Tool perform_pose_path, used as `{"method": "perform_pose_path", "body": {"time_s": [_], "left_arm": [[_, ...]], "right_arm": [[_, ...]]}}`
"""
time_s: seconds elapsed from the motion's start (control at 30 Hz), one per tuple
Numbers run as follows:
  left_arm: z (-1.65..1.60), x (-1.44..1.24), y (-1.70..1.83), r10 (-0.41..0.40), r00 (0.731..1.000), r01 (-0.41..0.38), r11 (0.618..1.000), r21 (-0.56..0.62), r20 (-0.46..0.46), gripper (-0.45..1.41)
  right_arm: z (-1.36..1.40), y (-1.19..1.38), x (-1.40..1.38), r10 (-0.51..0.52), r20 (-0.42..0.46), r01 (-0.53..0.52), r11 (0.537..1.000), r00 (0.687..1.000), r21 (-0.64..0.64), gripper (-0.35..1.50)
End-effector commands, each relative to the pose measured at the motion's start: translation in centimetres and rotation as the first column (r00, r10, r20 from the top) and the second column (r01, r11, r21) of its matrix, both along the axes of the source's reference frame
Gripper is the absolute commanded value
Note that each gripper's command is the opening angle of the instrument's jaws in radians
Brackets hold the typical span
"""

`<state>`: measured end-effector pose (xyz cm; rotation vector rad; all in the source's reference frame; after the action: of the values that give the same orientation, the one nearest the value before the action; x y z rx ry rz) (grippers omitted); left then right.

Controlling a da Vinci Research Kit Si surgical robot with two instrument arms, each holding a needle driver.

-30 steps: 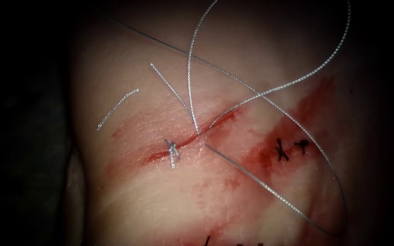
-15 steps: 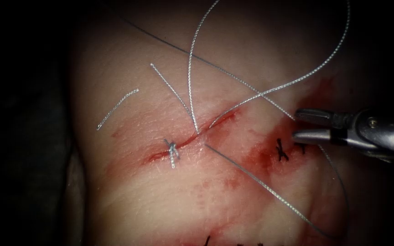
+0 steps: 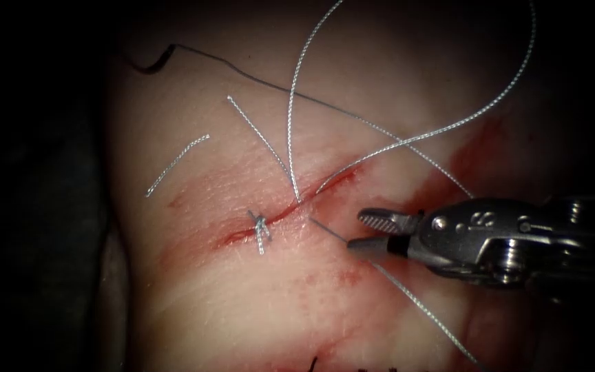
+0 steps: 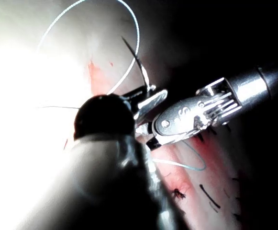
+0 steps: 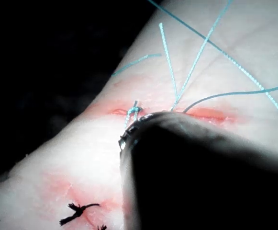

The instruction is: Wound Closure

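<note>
Endoscope view: tissue (image 3: 228, 303) fills the frame, soft and wet with red fluid (image 3: 394, 200), its cut (image 3: 290, 207) at centre. At right, the right tool (image 3: 365, 231) holds nothing, jaws parted narrowly around the thread (image 3: 421, 303) emerging below the cut. Thin, limp, slippery thread needs a firm pinch mid-strand. A knot (image 3: 261, 224) sits left of centre.

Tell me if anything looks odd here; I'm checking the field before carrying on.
A loose cut end of thread lies on the tissue left of the cut, attached to nothing. Red fluid is smeared right of the cut. The right tool, jaws open, holds nothing.
</note>
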<state>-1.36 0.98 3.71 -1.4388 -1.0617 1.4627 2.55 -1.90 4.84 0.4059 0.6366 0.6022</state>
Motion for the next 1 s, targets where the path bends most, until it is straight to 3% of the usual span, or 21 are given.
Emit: {"method": "perform_pose_path", "body": {"time_s": [0.03, 0.13, 0.23, 0.3, 0.4, 0.47, 0.53, 0.7, 0.87, 0.9, 0.93, 0.97, 1.0], "left_arm": [[0.07, -0.09, -0.02, 0.007, 1.000, -0.007, 1.000, -0.003, -0.013, -0.45], [0.15, -0.26, -0.13, 0.047, 0.999, -0.047, 0.999, -0.002, -0.009, -0.45], [0.23, -0.37, -0.21, 0.071, 0.997, -0.071, 0.997, 0.008, 0.003, -0.45], [0.28, -0.43, -0.24, 0.093, 0.996, -0.094, 0.995, 0.018, 0.006, -0.45], [0.30, -0.44, -0.25, 0.095, 0.995, -0.095, 0.995, 0.020, -0.001, -0.45], [0.30, -0.43, -0.25, 0.096, 0.995, -0.096, 0.995, 0.020, -0.004, -0.45], [0.30, -0.43, -0.25, 0.097, 0.995, -0.096, 0.995, 0.020, -0.004, -0.45], [0.29, -0.43, -0.25, 0.098, 0.995, -0.098, 0.995, 0.020, -0.003, -0.45], [0.28, -0.42, -0.24, 0.099, 0.995, -0.099, 0.995, 0.022, -0.002, -0.45], [0.27, -0.43, -0.24, 0.099, 0.995, -0.099, 0.995, 0.022, -0.001, -0.45], [0.27, -0.43, -0.24, 0.099, 0.995, -0.099, 0.995, 0.022, -0.001, -0.45], [0.27, -0.43, -0.24, 0.100, 0.995, -0.100, 0.995, 0.022, -0.001, -0.45], [0.27, -0.43, -0.24, 0.100, 0.995, -0.100, 0.995, 0.022, -0.001, -0.45]], "right_arm": [[0.08, 0.01, 0.08, -0.019, 0.029, 0.019, 1.000, 0.999, 0.006, 0.68], [0.15, -0.01, 0.08, -0.037, 0.063, 0.036, 0.999, 0.997, 0.013, 0.99], [0.15, -0.01, 0.09, -0.037, 0.063, 0.036, 0.999, 0.997, 0.012, 1.01], [0.15, -0.01, 0.11, -0.035, 0.063, 0.035, 0.999, 0.997, 0.013, 0.88], [0.14, 0.00, 0.16, -0.019, 0.069, 0.017, 1.000, 0.997, 0.025, 0.91], [0.13, -0.01, 0.19, -0.014, 0.071, 0.012, 1.000, 0.997, 0.028, 0.69], [0.13, -0.02, 0.23, -0.001, 0.075, -0.001, 0.999, 0.997, 0.038, 0.24], [0.20, -0.08, 0.26, 0.034, 0.096, -0.040, 0.997, 0.995, 0.068, -0.01], [0.30, -0.16, 0.24, 0.020, 0.132, -0.030, 0.997, 0.991, 0.078, 0.09], [0.34, -0.19, 0.23, 0.011, 0.144, -0.022, 0.997, 0.990, 0.077, 0.39], [0.34, -0.19, 0.23, 0.011, 0.144, -0.022, 0.997, 0.990, 0.077, 0.39], [0.36, -0.20, 0.22, 0.012, 0.148, -0.024, 0.997, 0.989, 0.079, 0.56], [0.36, -0.21, 0.22, 0.016, 0.149, -0.028, 0.996, 0.989, 0.081, 0.57]]}}
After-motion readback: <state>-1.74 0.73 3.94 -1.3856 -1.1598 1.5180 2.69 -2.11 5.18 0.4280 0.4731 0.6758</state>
